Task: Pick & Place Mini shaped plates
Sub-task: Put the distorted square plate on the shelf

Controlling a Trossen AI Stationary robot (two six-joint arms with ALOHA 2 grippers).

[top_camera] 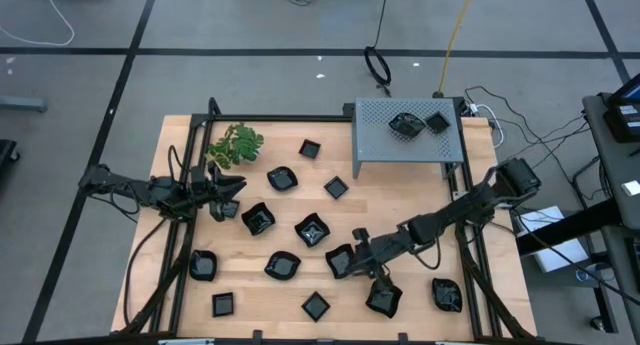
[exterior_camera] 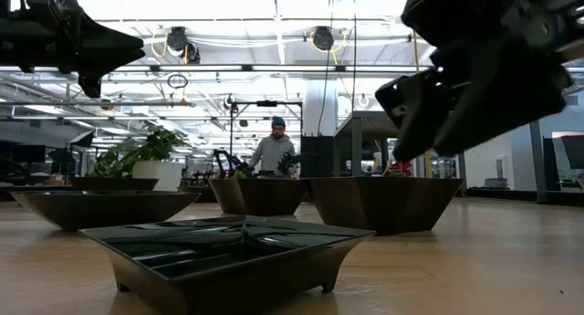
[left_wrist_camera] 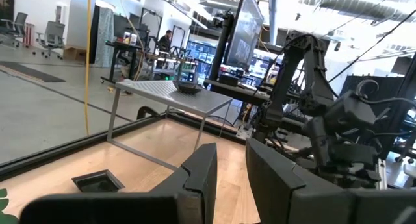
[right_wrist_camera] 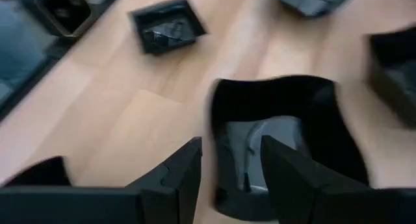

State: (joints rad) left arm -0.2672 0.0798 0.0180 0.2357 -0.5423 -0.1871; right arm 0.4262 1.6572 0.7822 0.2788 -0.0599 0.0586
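My right hand [top_camera: 357,253] hangs low over the near middle of the table [top_camera: 400,200], its fingers [right_wrist_camera: 185,175] parted with nothing between them, the tips straddling the near rim of a wavy-edged black plate [right_wrist_camera: 286,136]. From above, that plate [top_camera: 341,260] sits just left of my hand, and another rounded plate [top_camera: 384,299] lies just nearer, to its right. My left hand [top_camera: 236,188] waits over the left side of the table, beside the green leafy sprig [top_camera: 236,144]; its fingers [left_wrist_camera: 198,178] stand slightly apart and hold nothing.

The other mini plates are scattered over the wood: a small square one [top_camera: 310,148] toward the far middle, a rounded one [top_camera: 282,178] next to it, a square one [top_camera: 336,188], two larger ones [top_camera: 258,219] near the centre, and several along the near edge, among them a square one [top_camera: 223,304] at the near left. Two plates [top_camera: 420,123] already rest on top of the grey perforated box [top_camera: 375,135] at the far right. A person [exterior_camera: 274,151] stands in the room beyond the table.
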